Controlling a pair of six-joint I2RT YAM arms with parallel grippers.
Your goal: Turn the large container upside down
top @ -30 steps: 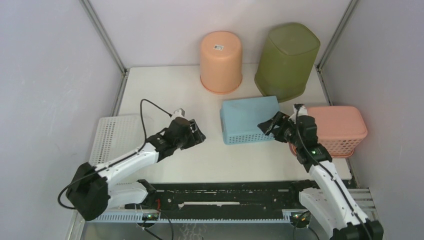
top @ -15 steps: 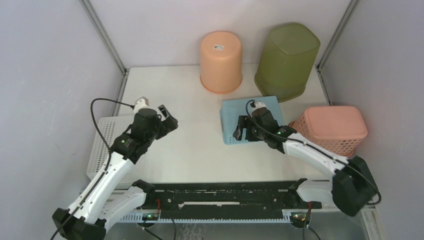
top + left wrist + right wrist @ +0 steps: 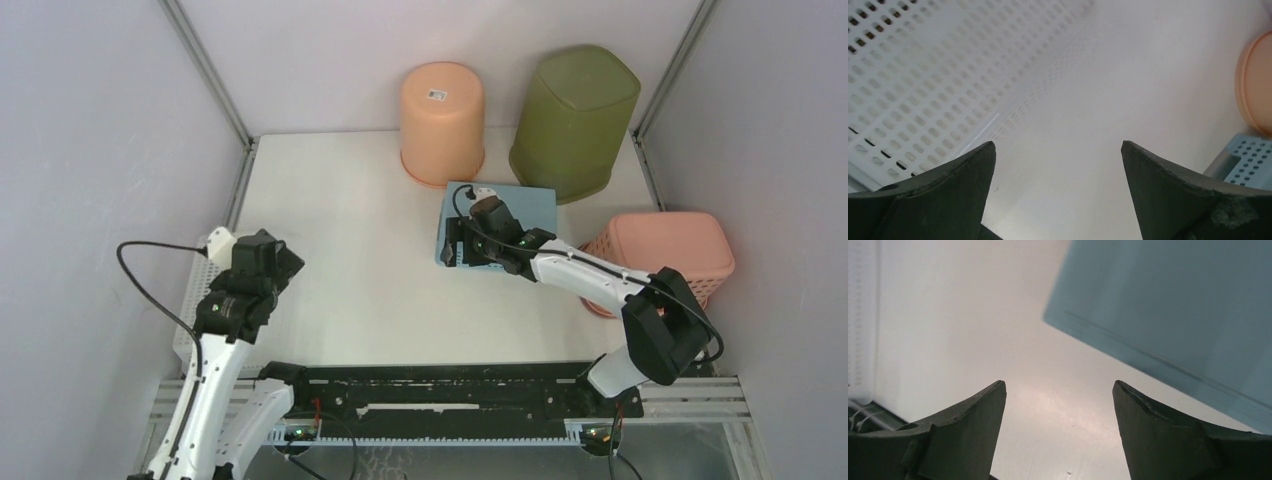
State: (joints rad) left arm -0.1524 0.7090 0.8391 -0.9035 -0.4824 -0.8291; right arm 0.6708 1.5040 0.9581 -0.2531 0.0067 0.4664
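The biggest container in view is the olive-green bin (image 3: 575,120), standing bottom up at the back right. A light blue perforated basket (image 3: 530,205) also lies bottom up at mid table, and it shows in the right wrist view (image 3: 1173,315). My right gripper (image 3: 450,252) hangs open over the basket's left edge, nothing between its fingers (image 3: 1058,382). My left gripper (image 3: 280,265) is open and empty (image 3: 1058,142) beside the white perforated basket (image 3: 200,285), far from both.
An orange bucket (image 3: 442,120) stands bottom up at the back centre, also visible at the edge of the left wrist view (image 3: 1255,85). A pink basket (image 3: 665,255) lies bottom up at the right. The white basket (image 3: 923,65) sits against the left wall.
My left arm has swung back left to the white basket and its jaws have widened. My right gripper has crossed the blue basket to its left edge, and the basket now sits slightly further back.
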